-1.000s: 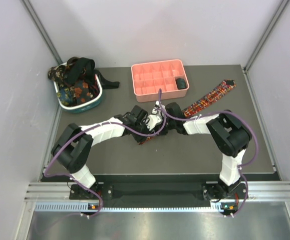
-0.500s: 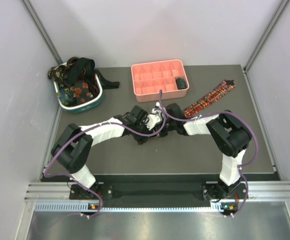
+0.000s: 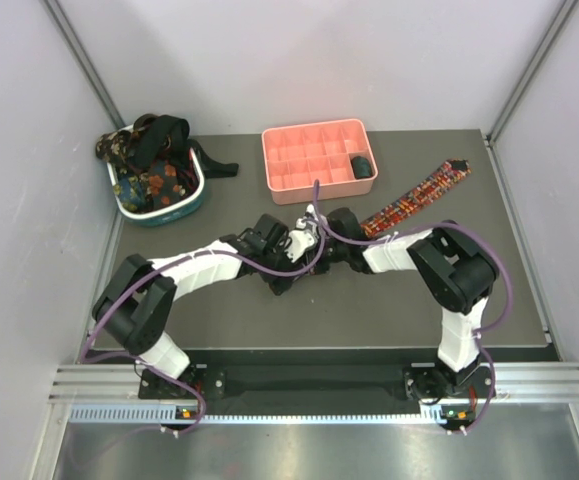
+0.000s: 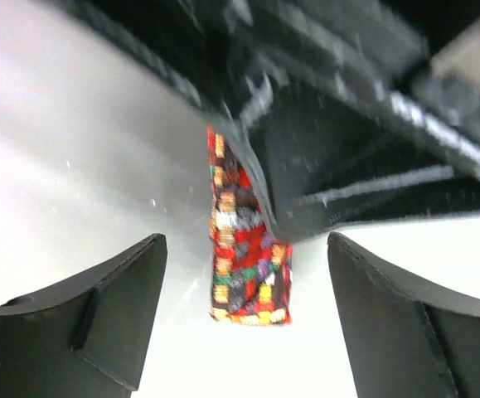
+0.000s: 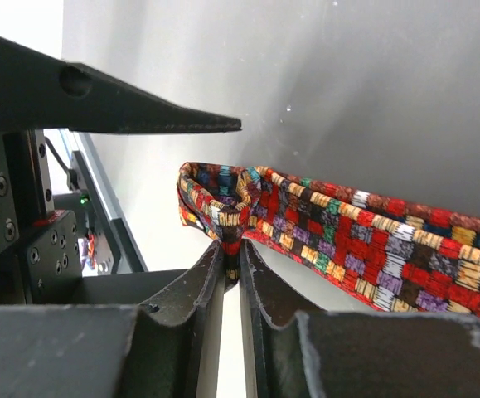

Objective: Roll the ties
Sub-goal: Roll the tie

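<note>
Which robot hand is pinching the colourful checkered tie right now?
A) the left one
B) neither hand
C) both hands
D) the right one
D: in the right wrist view, the right gripper is shut on a fold of the plaid tie. The left gripper is open, and the tie's end lies between its fingers without touching them.

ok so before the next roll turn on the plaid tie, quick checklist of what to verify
1. right claw shut on the plaid tie fold: ok
2. left claw open, fingers either side of the tie, not touching it: ok
3. tie's tail lying straight on the table: ok
4. tight roll formed: not ok, only one loose fold
5. gap between the two claws: cannot tell
</note>
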{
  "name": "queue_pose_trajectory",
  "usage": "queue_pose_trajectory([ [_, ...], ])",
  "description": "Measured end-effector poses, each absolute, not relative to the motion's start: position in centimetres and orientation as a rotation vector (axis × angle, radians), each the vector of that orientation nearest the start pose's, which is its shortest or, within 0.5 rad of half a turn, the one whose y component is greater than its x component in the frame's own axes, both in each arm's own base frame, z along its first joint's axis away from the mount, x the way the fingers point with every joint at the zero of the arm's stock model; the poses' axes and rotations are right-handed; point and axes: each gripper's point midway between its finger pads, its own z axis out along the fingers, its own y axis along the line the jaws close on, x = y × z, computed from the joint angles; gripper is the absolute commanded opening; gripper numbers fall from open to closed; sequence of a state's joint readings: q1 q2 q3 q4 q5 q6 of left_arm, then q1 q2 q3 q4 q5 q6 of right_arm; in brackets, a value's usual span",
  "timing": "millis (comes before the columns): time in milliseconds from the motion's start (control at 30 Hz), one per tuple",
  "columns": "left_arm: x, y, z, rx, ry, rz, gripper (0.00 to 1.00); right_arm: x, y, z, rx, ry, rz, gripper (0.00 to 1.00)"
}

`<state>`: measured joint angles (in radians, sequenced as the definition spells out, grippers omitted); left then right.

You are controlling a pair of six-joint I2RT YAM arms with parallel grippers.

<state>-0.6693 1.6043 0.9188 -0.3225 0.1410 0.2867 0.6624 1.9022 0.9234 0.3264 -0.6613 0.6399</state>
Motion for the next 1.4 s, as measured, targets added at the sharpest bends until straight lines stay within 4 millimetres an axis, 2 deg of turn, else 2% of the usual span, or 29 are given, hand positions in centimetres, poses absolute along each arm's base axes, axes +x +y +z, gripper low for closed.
queue_pose_trajectory([
  [233,26.5,-22.3,3.7,1.234,2.283,-0.303,0.80,26.1,36.6,4.2,-0.440,2.419,1.386,0.12],
  [433,26.5,-22.3,4.6,1.212,2.265,-0.316,0.79,25.2,37.4,2.6,-0.458,2.460,1.389,0.12],
  [567,26.2,-22.8,7.2,1.162,2.194,-0.370,0.80,24.2,38.2,2.7,-0.492,2.463,1.406,0.12],
  [733,26.5,-23.1,12.6,1.024,2.042,-0.424,0.87,23.8,38.8,3.4,-0.514,2.448,1.423,0.12],
  [867,26.7,-22.3,16.0,0.878,1.943,-0.425,0.91,23.7,39.7,4.5,-0.538,2.422,1.441,0.12],
  [1000,27.2,-21.1,17.9,0.754,1.915,-0.390,0.91,23.1,41.3,6.0,-0.583,2.384,1.472,0.12],
  [1167,28.1,-19.4,17.9,0.626,1.959,-0.324,0.85,22.5,42.8,7.5,-0.621,2.349,1.508,0.12],
  [1400,28.9,-17.8,17.9,0.488,1.989,-0.267,0.82,22.5,43.6,8.6,-0.618,2.341,1.530,0.12],
])
